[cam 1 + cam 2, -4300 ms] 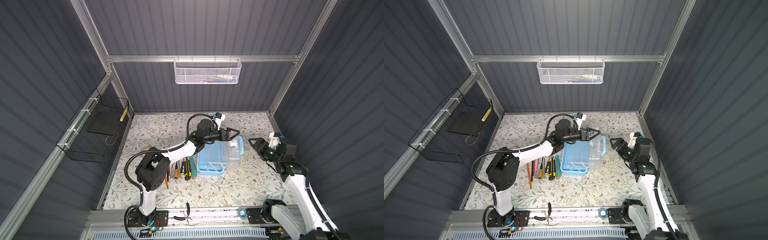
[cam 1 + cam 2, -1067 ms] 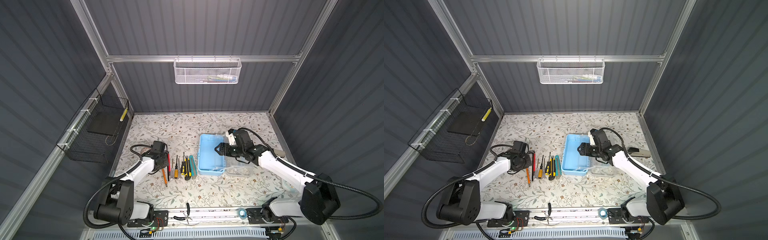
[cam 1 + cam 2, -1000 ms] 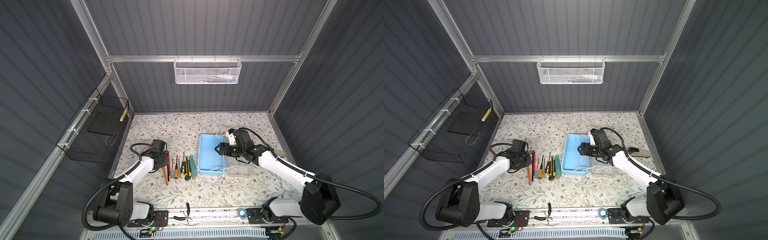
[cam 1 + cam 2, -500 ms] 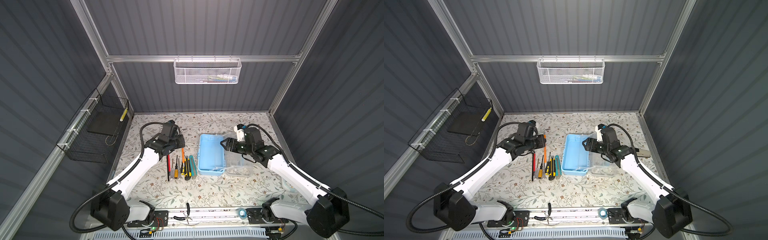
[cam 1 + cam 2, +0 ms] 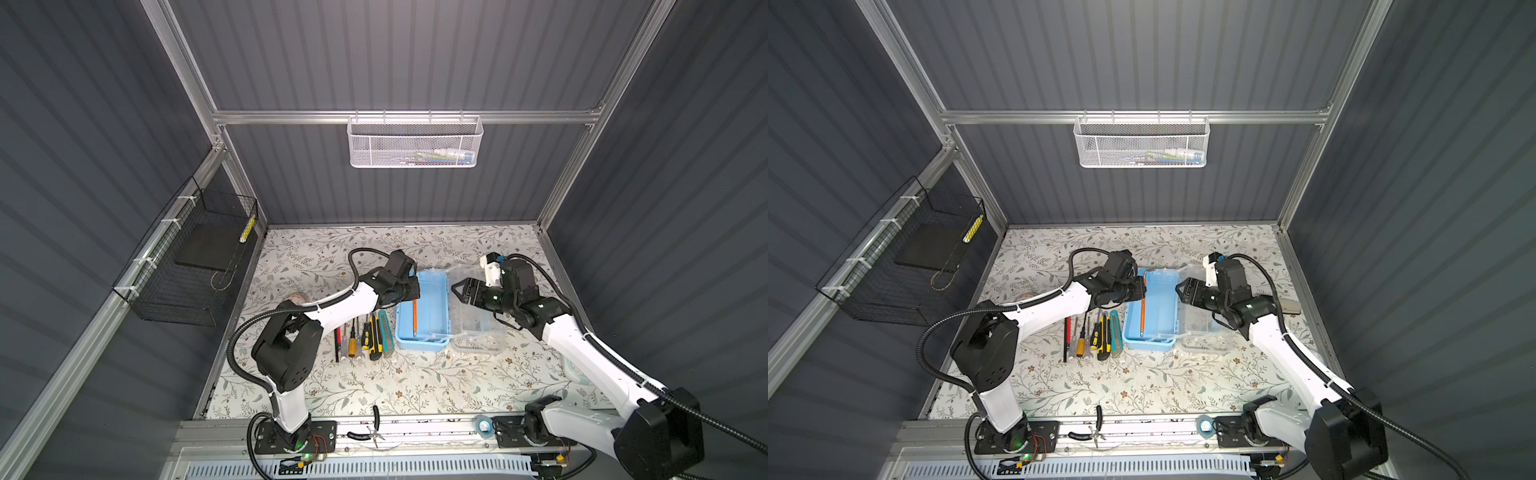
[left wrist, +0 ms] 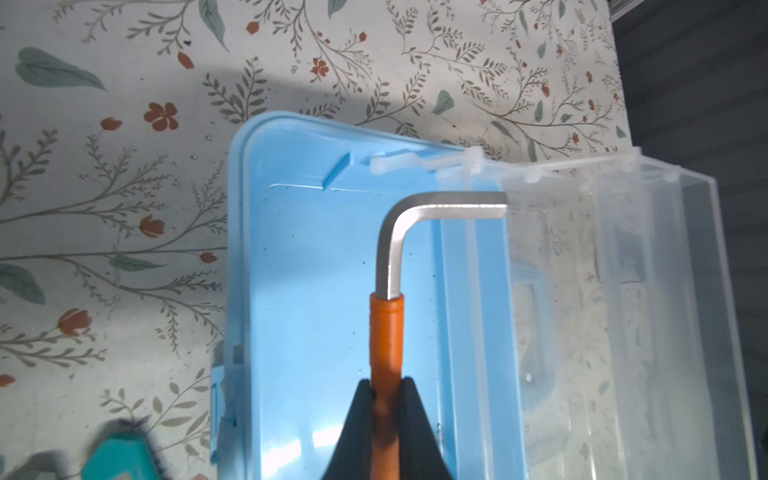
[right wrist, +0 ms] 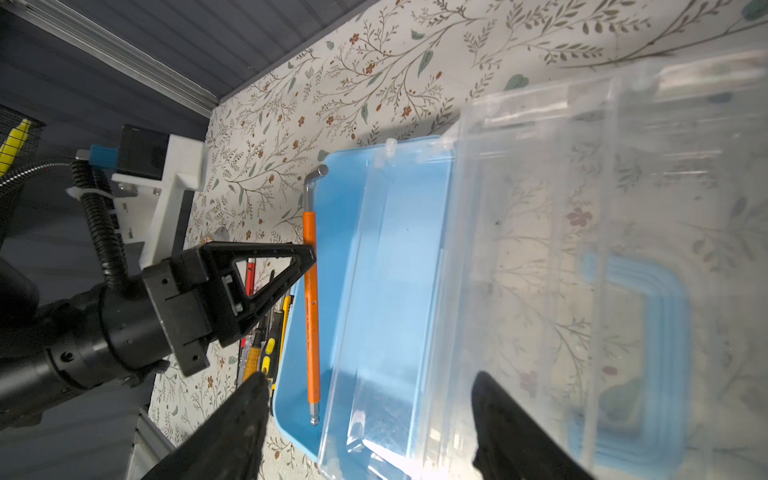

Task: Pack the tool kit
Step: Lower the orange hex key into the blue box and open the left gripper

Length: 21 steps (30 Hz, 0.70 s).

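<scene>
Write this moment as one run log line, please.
left gripper shut on hex key | hex key over open box | right gripper open near lid

White perforated-metal mesh basket (image 5: 415,145) hangs on the aluminium back rail (image 5: 270,118); small items inside, too blurred to name. Black wire basket (image 5: 183,274), hung at left, holds a flat black slab (image 5: 205,249) and a yellow-black striped stick (image 5: 248,228). Black-handled pliers (image 5: 374,432) lie on the front metal rail (image 5: 436,430), near a small bluish ring-shaped roll (image 5: 483,425). Floral-printed table cover (image 5: 415,386) underneath.

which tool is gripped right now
The orange-sleeved hex key, clamped in the left gripper over the light-blue box; the other tools lie loose beside it.
</scene>
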Tool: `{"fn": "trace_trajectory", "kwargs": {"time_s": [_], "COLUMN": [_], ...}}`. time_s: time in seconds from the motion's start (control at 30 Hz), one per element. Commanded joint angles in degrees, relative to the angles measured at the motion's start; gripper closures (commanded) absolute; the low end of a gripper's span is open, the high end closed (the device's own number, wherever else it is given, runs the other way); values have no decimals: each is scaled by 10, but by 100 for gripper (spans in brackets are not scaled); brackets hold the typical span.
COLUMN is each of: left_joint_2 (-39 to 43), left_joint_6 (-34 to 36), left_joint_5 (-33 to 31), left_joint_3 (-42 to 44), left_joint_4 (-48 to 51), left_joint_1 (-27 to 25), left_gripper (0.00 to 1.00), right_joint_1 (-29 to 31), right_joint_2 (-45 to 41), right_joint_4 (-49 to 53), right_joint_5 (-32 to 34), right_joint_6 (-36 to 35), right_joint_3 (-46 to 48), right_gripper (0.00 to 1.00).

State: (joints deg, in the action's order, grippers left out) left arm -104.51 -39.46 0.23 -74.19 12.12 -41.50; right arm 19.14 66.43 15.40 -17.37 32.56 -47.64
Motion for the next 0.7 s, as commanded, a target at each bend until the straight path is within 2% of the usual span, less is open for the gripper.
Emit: {"fn": "trace_trajectory", "kwargs": {"time_s": [0.0,0.17,0.6,0.67], "left_joint_2": [-17,-64,-119,-124], "left_joint_6": [-11,5,4,6], "left_joint_5": [-30,-37,-20,-14], "left_joint_3": [-27,-63,-63,-63], "left_joint_4": [-11,31,20,19], "left_joint_1": [0,-3,-10,-11], "left_gripper": [100,100,100,87], "right_joint_1": [-4,-5,-10,-10], "right_joint_2": [-3,4,24,25], "right_joint_4": [-7,-16,-16,-15], "right_joint_5": [-13,-13,-2,-2], "right_joint_6": [1,1,-15,-16], "right_joint_3": [9,11,4,0], "right_gripper": [23,23,22,22]}}
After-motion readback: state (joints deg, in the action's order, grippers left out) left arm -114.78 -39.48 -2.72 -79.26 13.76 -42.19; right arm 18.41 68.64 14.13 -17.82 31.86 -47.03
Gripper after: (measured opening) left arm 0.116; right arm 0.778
